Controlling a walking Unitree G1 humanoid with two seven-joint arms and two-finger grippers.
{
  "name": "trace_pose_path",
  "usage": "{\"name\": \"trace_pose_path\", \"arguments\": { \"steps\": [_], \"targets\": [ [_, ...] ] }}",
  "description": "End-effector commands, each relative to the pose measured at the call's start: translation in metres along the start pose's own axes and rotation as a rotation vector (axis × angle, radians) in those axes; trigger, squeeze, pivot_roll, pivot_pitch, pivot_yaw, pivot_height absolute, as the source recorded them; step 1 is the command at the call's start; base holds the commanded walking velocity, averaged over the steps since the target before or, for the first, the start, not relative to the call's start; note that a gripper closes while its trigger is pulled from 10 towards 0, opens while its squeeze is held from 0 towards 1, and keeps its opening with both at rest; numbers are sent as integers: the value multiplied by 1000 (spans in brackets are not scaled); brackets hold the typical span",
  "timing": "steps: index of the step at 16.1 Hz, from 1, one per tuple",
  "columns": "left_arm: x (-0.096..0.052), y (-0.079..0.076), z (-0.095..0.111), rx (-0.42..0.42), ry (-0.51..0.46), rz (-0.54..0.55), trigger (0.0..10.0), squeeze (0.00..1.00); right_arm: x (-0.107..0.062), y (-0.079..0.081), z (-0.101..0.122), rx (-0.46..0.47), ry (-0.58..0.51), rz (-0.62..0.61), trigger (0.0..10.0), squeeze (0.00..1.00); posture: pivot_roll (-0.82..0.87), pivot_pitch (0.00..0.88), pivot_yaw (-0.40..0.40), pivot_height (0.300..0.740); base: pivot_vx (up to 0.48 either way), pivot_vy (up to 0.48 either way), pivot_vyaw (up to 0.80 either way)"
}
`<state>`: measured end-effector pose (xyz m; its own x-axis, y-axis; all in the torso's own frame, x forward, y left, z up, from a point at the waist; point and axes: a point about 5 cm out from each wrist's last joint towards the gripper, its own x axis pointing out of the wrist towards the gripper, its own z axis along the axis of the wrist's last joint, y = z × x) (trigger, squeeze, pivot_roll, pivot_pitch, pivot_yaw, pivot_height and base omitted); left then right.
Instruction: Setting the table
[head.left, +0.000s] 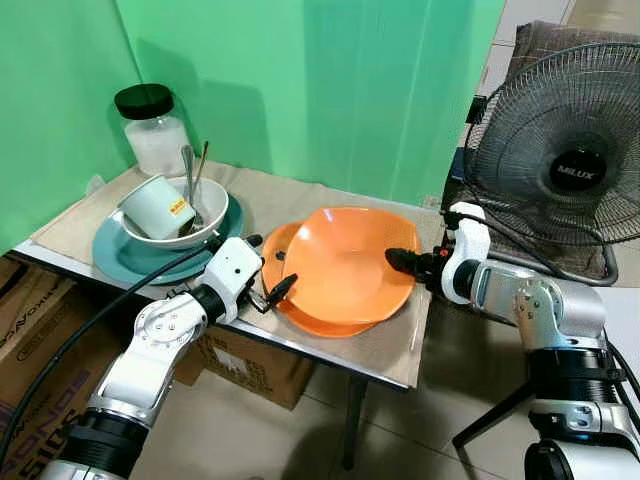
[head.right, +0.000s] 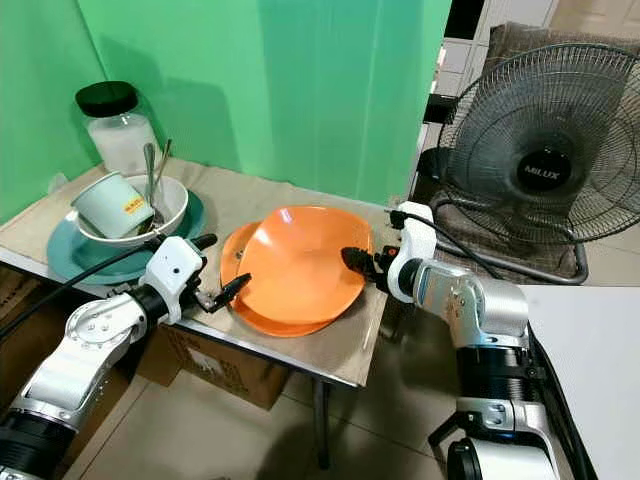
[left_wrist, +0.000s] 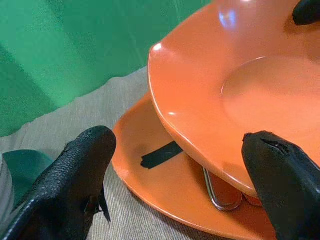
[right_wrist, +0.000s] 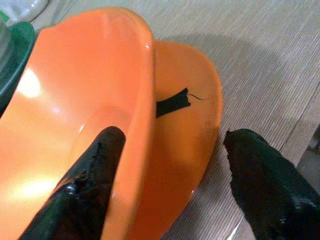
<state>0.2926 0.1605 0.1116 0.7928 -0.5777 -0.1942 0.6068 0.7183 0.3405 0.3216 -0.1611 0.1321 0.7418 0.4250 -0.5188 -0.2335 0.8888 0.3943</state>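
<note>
An orange bowl (head.left: 345, 262) sits tilted on top of an orange plate (head.left: 277, 248) near the table's front edge. Under the bowl a metal utensil loop (left_wrist: 220, 194) lies on the plate, beside a strip of black tape (left_wrist: 160, 155). My right gripper (head.left: 398, 262) is open at the bowl's right rim, which stands between its spread fingers (right_wrist: 85, 185): one is inside the bowl, the other outside. My left gripper (head.left: 272, 262) is open at the plate's left edge, holding nothing.
At the table's left a teal plate (head.left: 112, 258) carries a white bowl (head.left: 216, 198) with a tipped mug (head.left: 157, 207) and spoons (head.left: 190, 168). A lidded jar (head.left: 152, 130) stands behind. A floor fan (head.left: 570, 160) is at the right, cardboard boxes (head.left: 30, 310) are below.
</note>
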Motion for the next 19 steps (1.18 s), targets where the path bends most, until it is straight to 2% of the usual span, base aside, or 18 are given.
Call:
{"name": "trace_pose_path", "arguments": {
  "steps": [1, 3, 6, 12, 19],
  "targets": [
    [-1, 4, -2, 10, 19, 4, 10000, 0, 0, 0, 6, 10, -16, 1, 0, 0, -45, 0, 19, 740, 0, 0, 0],
    [-1, 5, -2, 15, 14, 9, 10000, 0, 0, 3, 7, 37, -29, 28, 0, 0, -44, 0, 18, 740, 0, 0, 0],
    [-1, 6, -2, 19, 12, 13, 10000, 0, 0, 7, 6, 22, -37, 61, 0, 0, -43, 0, 19, 740, 0, 0, 0],
    [0, 9, -1, 35, 9, 22, 10000, 0, -1, 8, 1, 47, -2, 89, 0, 0, -44, 0, 20, 740, 0, 0, 0],
    [1, 22, 12, 63, -36, 79, 10000, 0, 0, 6, 5, 84, -6, 100, 0, 0, -35, 0, 19, 740, 0, 0, 0]
  ]
}}
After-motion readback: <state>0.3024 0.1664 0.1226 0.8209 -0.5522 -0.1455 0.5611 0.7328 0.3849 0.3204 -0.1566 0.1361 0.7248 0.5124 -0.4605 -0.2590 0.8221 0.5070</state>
